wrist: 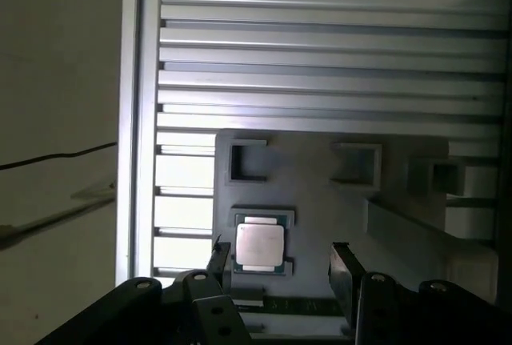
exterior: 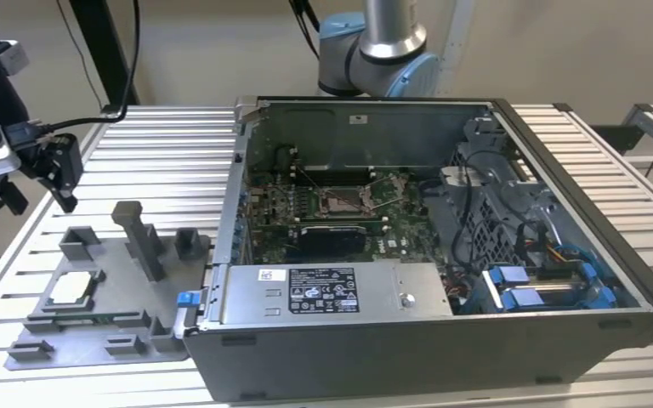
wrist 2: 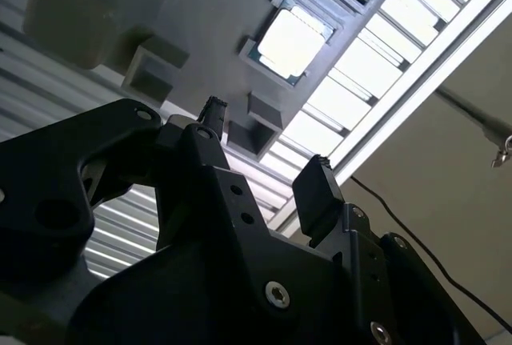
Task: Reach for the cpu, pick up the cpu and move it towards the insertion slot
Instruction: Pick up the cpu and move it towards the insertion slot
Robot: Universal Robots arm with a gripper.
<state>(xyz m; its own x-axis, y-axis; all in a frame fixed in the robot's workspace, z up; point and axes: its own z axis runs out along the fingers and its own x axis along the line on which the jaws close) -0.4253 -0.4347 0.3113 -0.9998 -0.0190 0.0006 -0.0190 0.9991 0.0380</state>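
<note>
**One cpu flat in its nest, gripper open above**

Two black fingers (wrist: 342,273) of the gripper (exterior: 41,202) stood wide apart with nothing between them. The gripper hung clear above the grey fixture plate (exterior: 88,347), touching neither it nor the chip.

The cpu (exterior: 71,289) lay flat in a shallow square recess of that plate, its silvery top facing up. Being square, it had no long axis, and its edges ran parallel to the plate's edges. In the first wrist view the cpu (wrist: 260,245) sat nearer one finger than the other.

The open computer case (exterior: 417,340) stood just beside the plate, on the exterior view's right. Inside it, the insertion slot (exterior: 343,200) sat well apart from the plate.
</note>
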